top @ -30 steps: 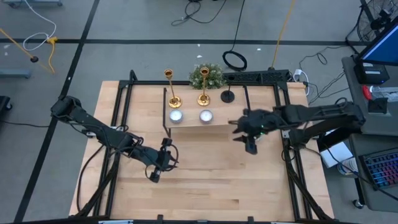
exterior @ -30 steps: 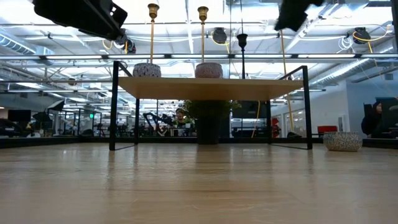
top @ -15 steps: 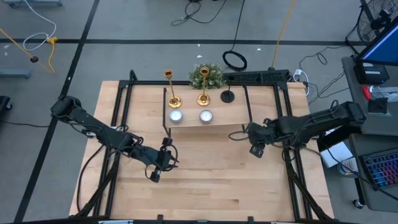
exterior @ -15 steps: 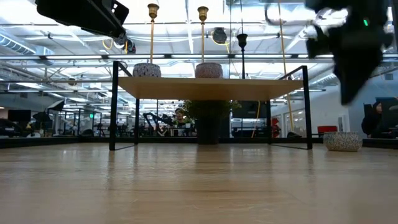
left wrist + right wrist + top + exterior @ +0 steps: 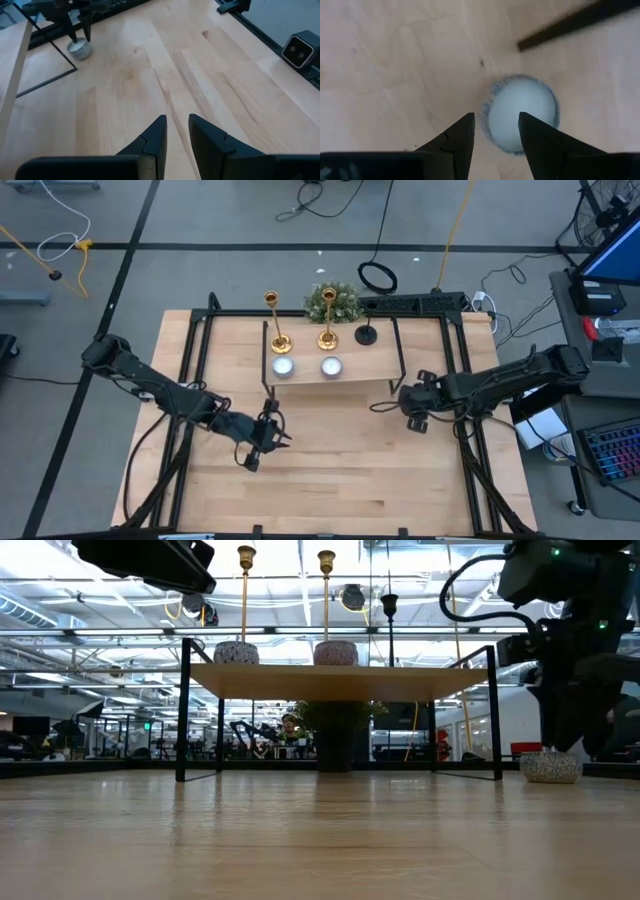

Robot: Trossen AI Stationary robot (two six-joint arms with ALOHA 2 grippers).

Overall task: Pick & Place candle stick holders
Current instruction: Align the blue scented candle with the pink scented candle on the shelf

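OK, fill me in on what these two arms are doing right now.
The right gripper hangs open just above a small round speckled candle pot on the table, beside the low wooden shelf, apparently about to take it. The left gripper hovers over bare tabletop, fingers slightly apart and empty. Two gold candlesticks and two more pots stand on the shelf, with a black candlestick and a green plant behind.

Grey floor [image 5: 200,210] crossed by black tape lines; cables at twelve o'clock; bright ceiling lights [image 5: 300,555] overhead.
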